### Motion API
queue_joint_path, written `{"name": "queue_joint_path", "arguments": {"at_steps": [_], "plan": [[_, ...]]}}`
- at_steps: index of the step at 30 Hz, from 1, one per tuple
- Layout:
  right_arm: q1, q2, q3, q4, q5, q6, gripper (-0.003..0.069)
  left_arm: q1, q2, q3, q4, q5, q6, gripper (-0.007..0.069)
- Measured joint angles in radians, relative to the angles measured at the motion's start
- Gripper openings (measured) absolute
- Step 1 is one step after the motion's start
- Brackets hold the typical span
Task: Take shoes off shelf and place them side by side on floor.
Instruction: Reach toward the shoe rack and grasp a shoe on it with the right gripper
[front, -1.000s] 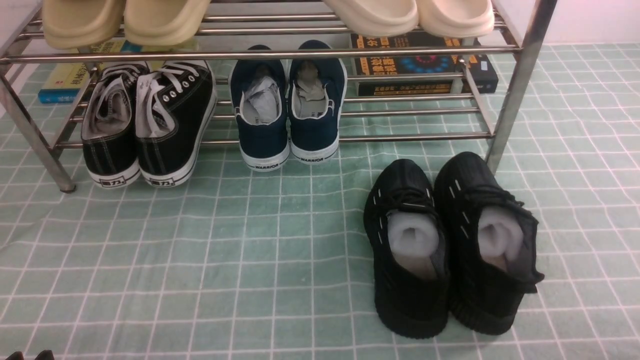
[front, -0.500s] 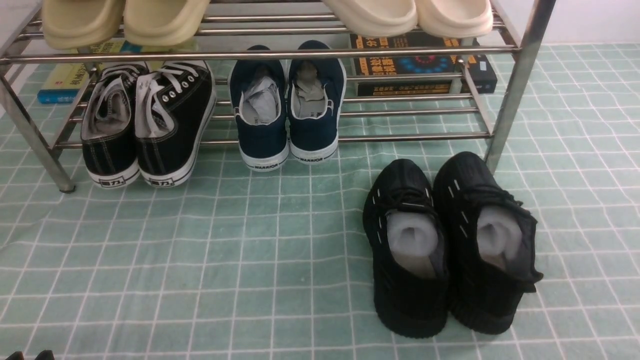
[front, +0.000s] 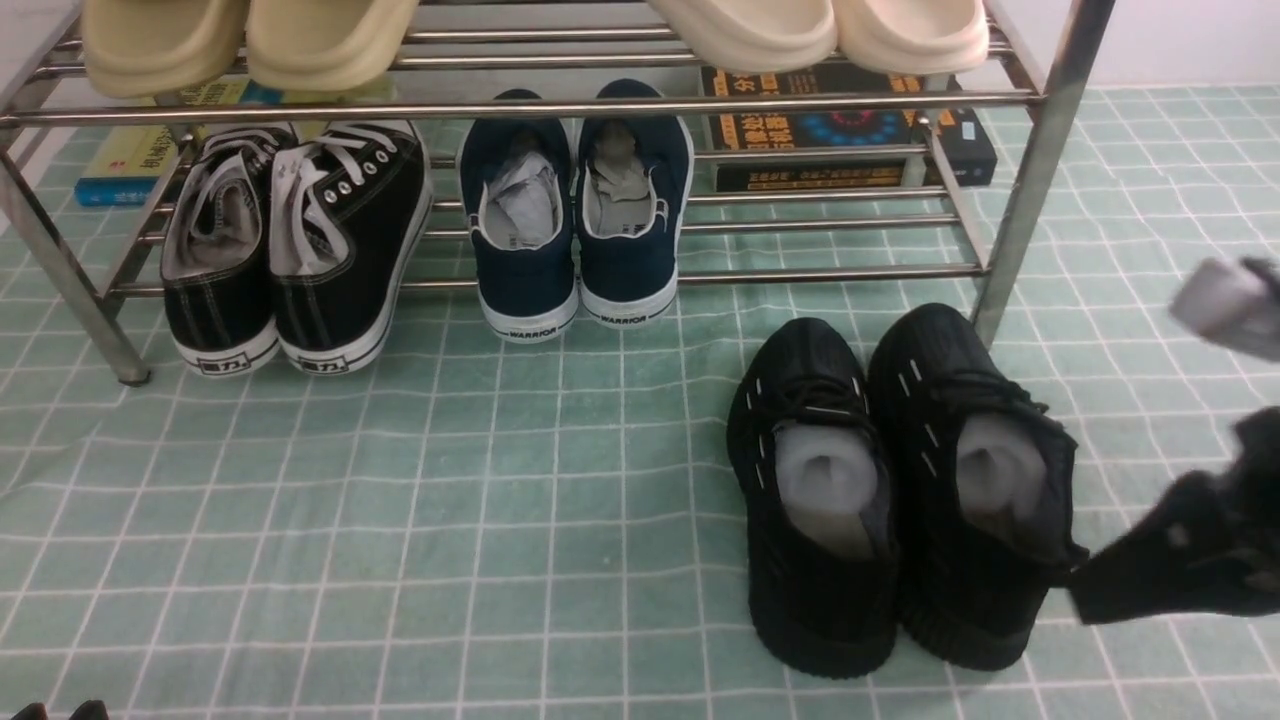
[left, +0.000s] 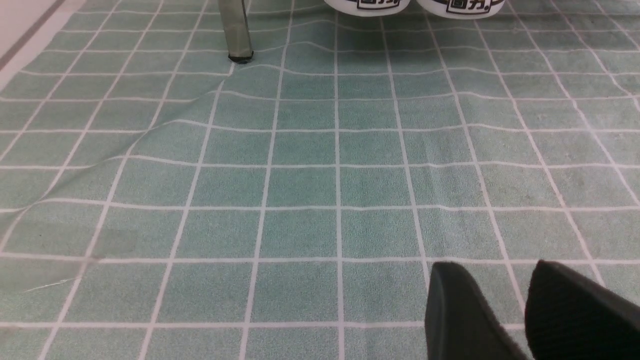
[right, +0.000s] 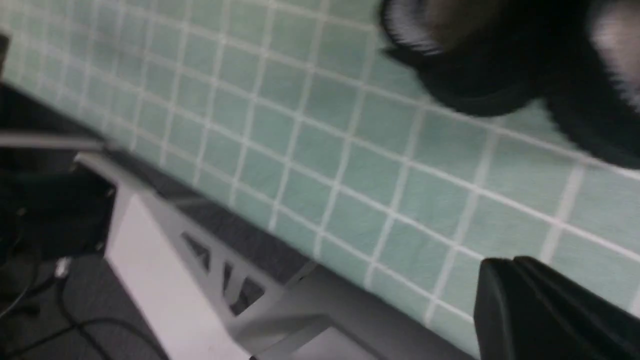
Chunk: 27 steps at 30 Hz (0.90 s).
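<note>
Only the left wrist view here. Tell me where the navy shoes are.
Observer: The navy shoes sit on the shelf's lower tier, heels toward the robot, right of the lace-ups.
Operator: Report what's on the floor nearby.
Observer: Two black knit sneakers stand on the floor by the shelf's right front leg.
Operator: Give me the right arm.
Observer: The right gripper shows blurred at the front view's right edge, beside those sneakers; jaws unreadable.

front camera: mounted between my arms, high, facing forward and down across floor (front: 500, 480) to shelf (front: 520, 108).
left wrist camera: low, near floor, facing shelf leg (left: 236, 30), which the front view shares.
right wrist camera: tilted, blurred, close over floor edge; shares black knit sneakers (right: 500, 75) with the front view.
</note>
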Motion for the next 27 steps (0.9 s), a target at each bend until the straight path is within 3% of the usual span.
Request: {"name": "queue_joint_path", "arguments": {"at_steps": [3,4,7,11,14,19,24,27], "plan": [[0.150,0.153,-0.119,-0.003,0.004,0.013,0.0006,0.000,0.000,0.000,0.000,0.000,0.000,0.0242],[0.160,0.163,-0.129,-0.007,0.004,0.016,0.0006,0.000,0.000,0.000,0.000,0.000,0.000,0.0242],[0.281,0.312,-0.286,-0.116,0.004,0.137,0.0025,0.000,0.000,0.000,0.000,0.000,0.000,0.0242],[0.403,0.504,-0.576,-0.387,0.003,0.378,0.0108,0.000,0.000,0.000,0.000,0.000,0.000,0.0242],[0.435,0.569,-0.715,-0.513,0.004,0.477,0.0165,0.000,0.000,0.000,0.000,0.000,0.000,0.0242],[0.463,0.705,-0.994,-0.738,-0.084,0.719,0.0333,0.000,0.000,0.000,0.000,0.000,0.000,0.0242],[0.463,0.798,-1.066,-0.857,-0.274,0.869,0.0409,0.000,0.000,0.000,0.000,0.000,0.000,0.0242],[0.463,0.841,-1.070,-0.907,-0.365,0.950,0.0417,0.000,0.000,0.000,0.000,0.000,0.000,0.0242]]}}
